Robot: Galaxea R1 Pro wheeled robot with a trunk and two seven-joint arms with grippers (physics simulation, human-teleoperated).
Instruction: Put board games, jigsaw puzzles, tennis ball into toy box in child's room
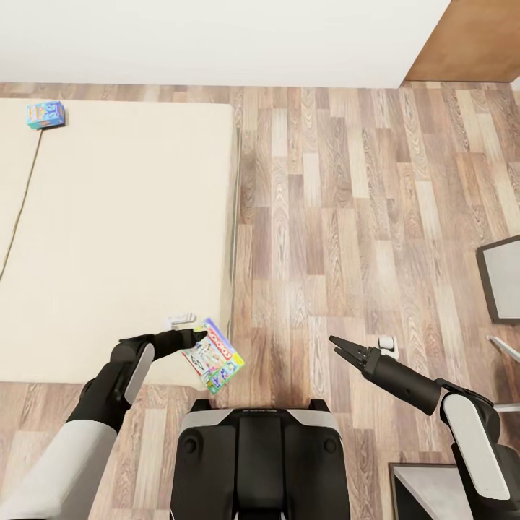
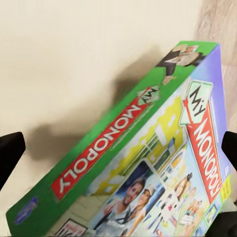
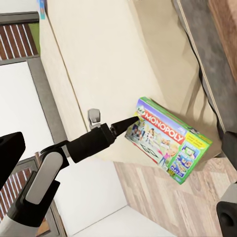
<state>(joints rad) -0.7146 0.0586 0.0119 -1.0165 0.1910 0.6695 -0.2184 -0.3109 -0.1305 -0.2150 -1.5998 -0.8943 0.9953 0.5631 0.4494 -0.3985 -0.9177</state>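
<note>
Left gripper (image 1: 193, 336) open at the Monopoly box (image 1: 214, 356), not gripping it. Box resting on the near corner of the bed (image 1: 123, 231), partly over the wood floor (image 1: 339, 217). Green side with the red banner clear in the left wrist view (image 2: 106, 148), black fingertips (image 2: 10, 153) at both edges of that picture. Same box seen from the other arm too (image 3: 170, 140), lying on the cream mattress.

Right gripper (image 1: 345, 349) open a little, holding nothing, out over the floor, well apart from the box.

Far off, near the bed's back left corner, a small light-blue game box (image 1: 46, 114) lying flat.

White wall (image 1: 217, 36) behind the bed, brown door (image 1: 469, 40) at the far right.
</note>
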